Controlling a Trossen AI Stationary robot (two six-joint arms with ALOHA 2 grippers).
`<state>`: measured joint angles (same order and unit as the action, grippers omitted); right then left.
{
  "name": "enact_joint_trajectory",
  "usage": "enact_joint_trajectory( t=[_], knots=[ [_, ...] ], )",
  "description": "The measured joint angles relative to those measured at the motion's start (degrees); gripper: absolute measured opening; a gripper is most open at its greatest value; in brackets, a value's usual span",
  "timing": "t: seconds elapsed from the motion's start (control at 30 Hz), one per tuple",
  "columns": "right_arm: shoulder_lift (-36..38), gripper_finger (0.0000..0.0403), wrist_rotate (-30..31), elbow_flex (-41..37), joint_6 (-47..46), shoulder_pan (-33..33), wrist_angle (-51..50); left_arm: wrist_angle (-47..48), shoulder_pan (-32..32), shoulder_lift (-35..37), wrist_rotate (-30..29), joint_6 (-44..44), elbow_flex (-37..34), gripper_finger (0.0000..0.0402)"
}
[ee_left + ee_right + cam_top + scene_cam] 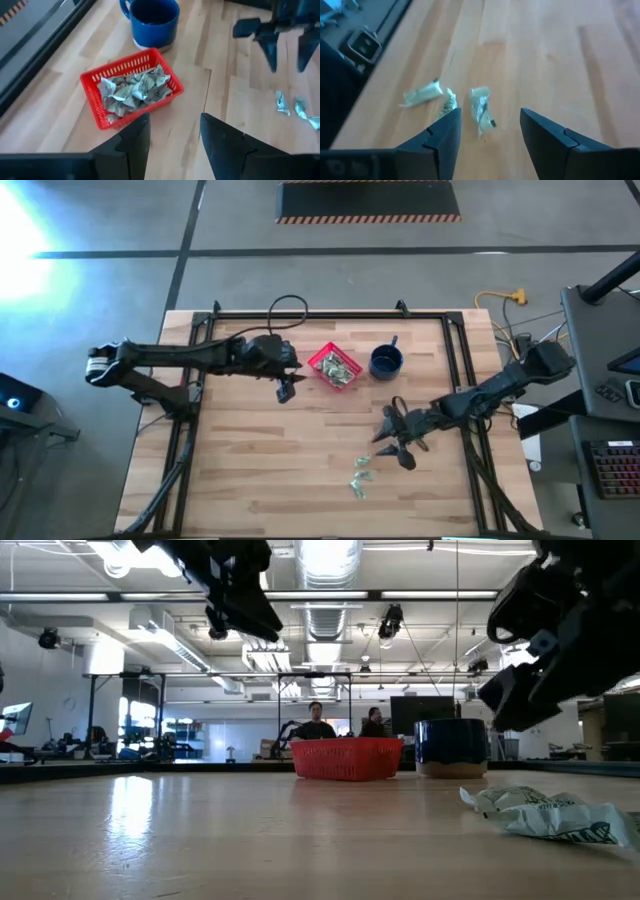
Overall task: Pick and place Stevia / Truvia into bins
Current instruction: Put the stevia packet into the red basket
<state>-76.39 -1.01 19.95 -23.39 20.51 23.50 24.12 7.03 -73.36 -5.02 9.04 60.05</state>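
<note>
Three sachets (447, 102) below open right claw (490, 131) — basket (334, 367) apart.

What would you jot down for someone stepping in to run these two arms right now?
Left gripper: open, empty, hovering beside the small square red plastic basket.
Right gripper: open, empty, above the loose pale green and white paper sachets on the wooden table.
Done: a pile of crumpled sachets already lies in the basket, which sits next to the dark blue round mug.
Left: about three sachets still lie on the table near its front edge; pick them up and drop them in the basket.
</note>
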Motion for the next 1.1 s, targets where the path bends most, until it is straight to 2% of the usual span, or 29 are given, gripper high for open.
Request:
enact_joint_trajectory(
  t=[0.33,0.5,0.7,0.87,1.1],
  knots=[
    [-15.1,0.0195,-1.2,7.1,-1.2,0.0,0.3,0.4,-2.1,1.3,0.1,2.7,-2.5,0.0156],
    [-18.6,0.0194,-4.6,8.2,-1.9,0.1,0.2,0.6,-2.2,0.7,0.0,2.7,-2.6,0.0156],
    [-20.3,0.0187,-4.6,8.7,-2.8,0.2,0.4,0.3,-2.3,0.1,0.0,2.8,-2.5,0.0156],
    [-19.6,0.0161,-3.4,8.5,-1.6,0.3,-0.3,0.4,-2.3,0.0,0.0,3.1,-2.5,0.0156],
    [-19.6,0.0094,-3.1,8.4,-1.1,0.2,-0.6,0.4,-2.3,0.0,0.0,3.3,-2.5,0.0156]
  ],
)
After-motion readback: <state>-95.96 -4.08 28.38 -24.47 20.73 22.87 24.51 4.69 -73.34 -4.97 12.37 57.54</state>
